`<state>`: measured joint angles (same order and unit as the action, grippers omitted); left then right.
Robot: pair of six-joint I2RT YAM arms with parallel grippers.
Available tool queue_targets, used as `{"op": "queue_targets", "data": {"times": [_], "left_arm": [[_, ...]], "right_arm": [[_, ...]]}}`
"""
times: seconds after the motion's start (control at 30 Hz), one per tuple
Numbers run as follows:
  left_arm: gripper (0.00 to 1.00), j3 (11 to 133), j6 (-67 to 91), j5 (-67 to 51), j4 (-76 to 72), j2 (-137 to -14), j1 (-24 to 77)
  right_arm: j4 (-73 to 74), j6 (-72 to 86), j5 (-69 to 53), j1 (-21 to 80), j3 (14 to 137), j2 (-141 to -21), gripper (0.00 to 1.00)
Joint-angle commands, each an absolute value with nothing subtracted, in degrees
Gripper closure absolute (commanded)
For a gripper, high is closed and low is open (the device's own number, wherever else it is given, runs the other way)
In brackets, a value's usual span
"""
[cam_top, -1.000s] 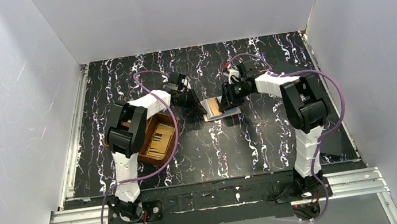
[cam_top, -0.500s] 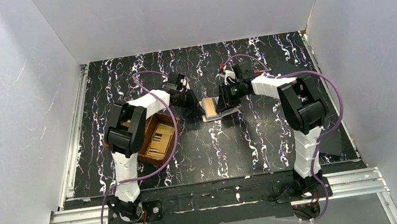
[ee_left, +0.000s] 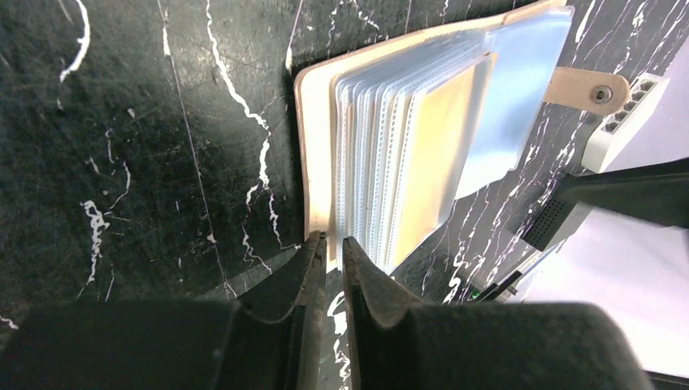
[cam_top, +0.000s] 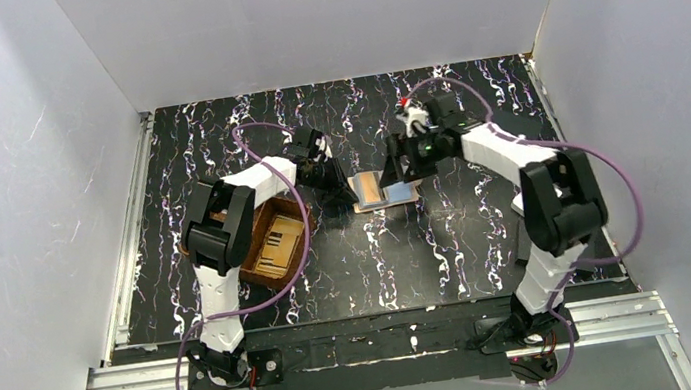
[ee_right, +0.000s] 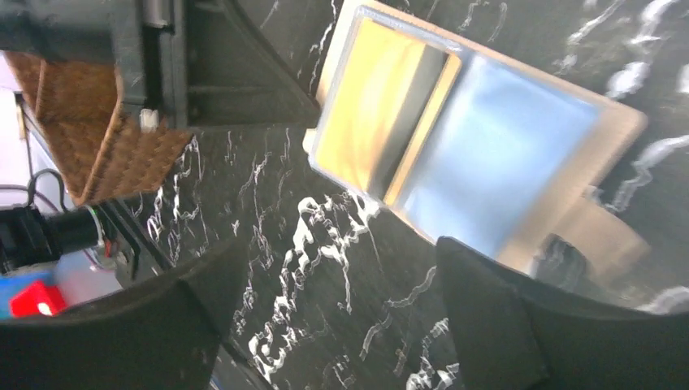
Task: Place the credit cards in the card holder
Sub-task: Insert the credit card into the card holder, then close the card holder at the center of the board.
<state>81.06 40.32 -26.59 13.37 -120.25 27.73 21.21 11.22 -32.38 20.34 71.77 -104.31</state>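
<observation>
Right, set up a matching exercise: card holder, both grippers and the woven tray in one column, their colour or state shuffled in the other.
Column one:
1. card holder
2. left gripper
3. right gripper
4. woven tray

Column two:
A. fingers wide apart
B. lying open, clear sleeves fanned out
C. pinched on the holder's edge
D. brown

Pairs: 1-B, 2-C, 3-A, 4-D

Beige card holder (cam_top: 383,191) lies open; 1 gold card (ee_left: 435,162) seemingly sleeved inside.

Marbled table (cam_top: 212,132): card holder (ee_left: 313,162), woven tray (cam_top: 261,272)
</observation>
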Motion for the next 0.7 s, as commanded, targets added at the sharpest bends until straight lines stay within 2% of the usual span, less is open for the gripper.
{"op": "queue_targets", "data": {"times": [0.0, 0.13, 0.3, 0.43, 0.57, 0.63, 0.67], "left_arm": [[0.87, 81.41, 37.59, -27.14, 17.29, -115.21, 27.95], [0.86, 81.56, 37.39, -28.07, 18.45, -113.51, 27.56], [0.86, 80.5, 37.86, -29.09, 18.54, -110.19, 27.51], [0.9, 78.56, 38.27, -30.23, 18.63, -106.43, 27.51], [0.91, 75.69, 38.45, -30.36, 18.63, -101.77, 27.51], [0.91, 74.08, 38.57, -30.66, 18.76, -99.37, 27.51], [0.91, 73.27, 38.77, -30.77, 18.85, -98.17, 27.55]], "right_arm": [[16.09, 12.29, -34.92, 11.21, 64.6, -95.57, 0.02], [10.95, 16.78, -35.45, 4.15, 61.16, -95.55, 0.02], [9.47, 16.84, -26.38, 4.91, 61.17, -97.51, 0.02], [4.72, 17.04, -20.34, 7.11, 57.95, -95.64, 0.03], [5.75, 15.67, -13.5, 9.55, 58.66, -96.67, 0.25], [6.31, 14.07, -9.53, 11.67, 59.94, -97.45, 0.27], [6.71, 13.65, -7.41, 12.74, 60.58, -97.92, 0.3]]}}
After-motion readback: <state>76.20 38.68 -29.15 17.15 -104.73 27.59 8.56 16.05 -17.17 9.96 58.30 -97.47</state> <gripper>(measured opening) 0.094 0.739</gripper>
